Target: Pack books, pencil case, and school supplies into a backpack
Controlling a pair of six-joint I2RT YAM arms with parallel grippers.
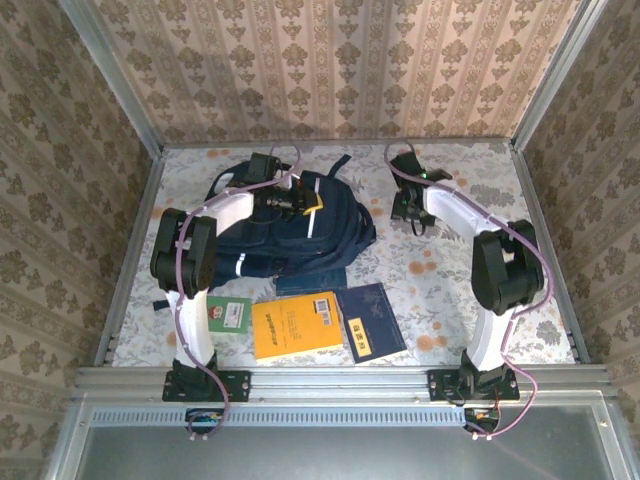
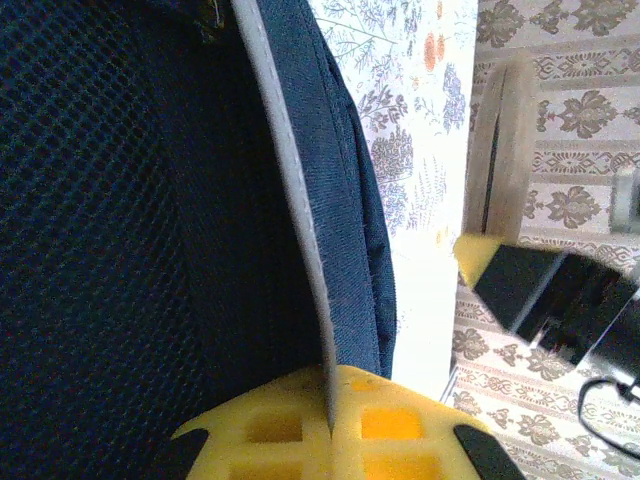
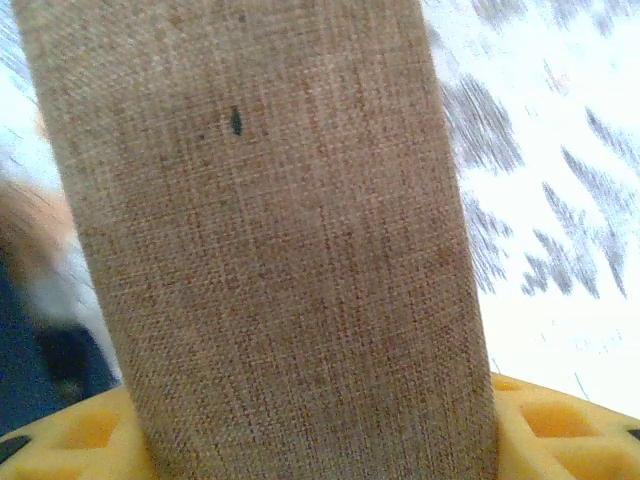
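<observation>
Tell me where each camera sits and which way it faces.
Top external: above, behind the bases, looking down on the table, left arm, right arm, backpack.
Left wrist: on the left arm, looking along the left tool, shut on the backpack's edge; yellow fingers show.
Right wrist: looking along the right tool, gripping a tan fabric case; yellow fingers show.
Shared: top and left wrist both show the backpack.

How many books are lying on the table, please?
4: a small green-and-white book at the left, an orange-yellow book in the middle, a navy book right of it, a dark blue book just above the orange-yellow one. More may be hidden inside the backpack.
</observation>
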